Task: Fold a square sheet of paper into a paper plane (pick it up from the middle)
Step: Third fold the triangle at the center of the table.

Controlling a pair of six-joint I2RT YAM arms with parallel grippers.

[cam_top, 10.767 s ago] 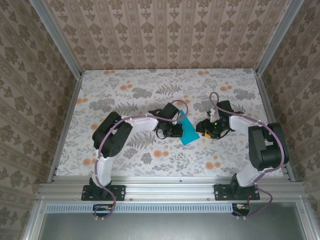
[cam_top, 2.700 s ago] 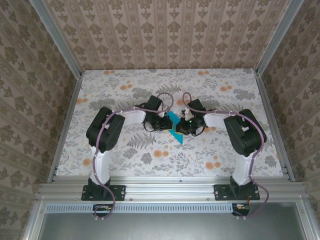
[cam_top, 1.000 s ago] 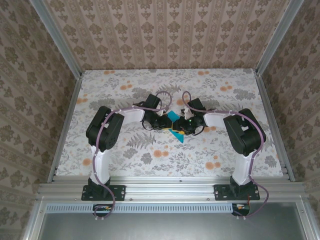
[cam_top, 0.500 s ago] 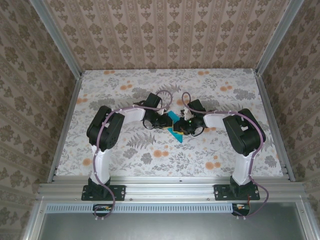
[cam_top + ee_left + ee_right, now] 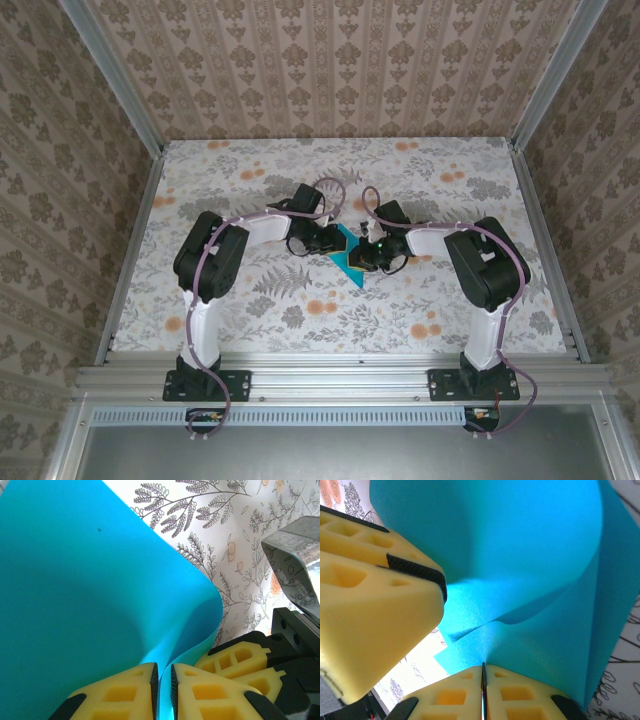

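The square sheet of paper (image 5: 347, 243) is teal-blue, bent and held above the middle of the table between both arms. My left gripper (image 5: 328, 243) comes at it from the left and my right gripper (image 5: 363, 256) from the right. In the left wrist view the paper (image 5: 75, 580) curves up from my left gripper (image 5: 164, 672), whose yellow pads are slightly open around a fold of it. The right gripper's yellow fingers (image 5: 240, 660) sit just beside. In the right wrist view my right gripper (image 5: 483, 672) is shut on the paper's (image 5: 520, 555) edge, with the left gripper's finger (image 5: 370, 615) close on the left.
The floral tabletop (image 5: 250, 300) spreads around the arms. Patterned walls and aluminium rails (image 5: 135, 240) border it on three sides. The two grippers are nearly touching each other at the paper.
My right gripper has closed onto the paper. The left gripper has opened slightly, and both arms have barely shifted over the last second.
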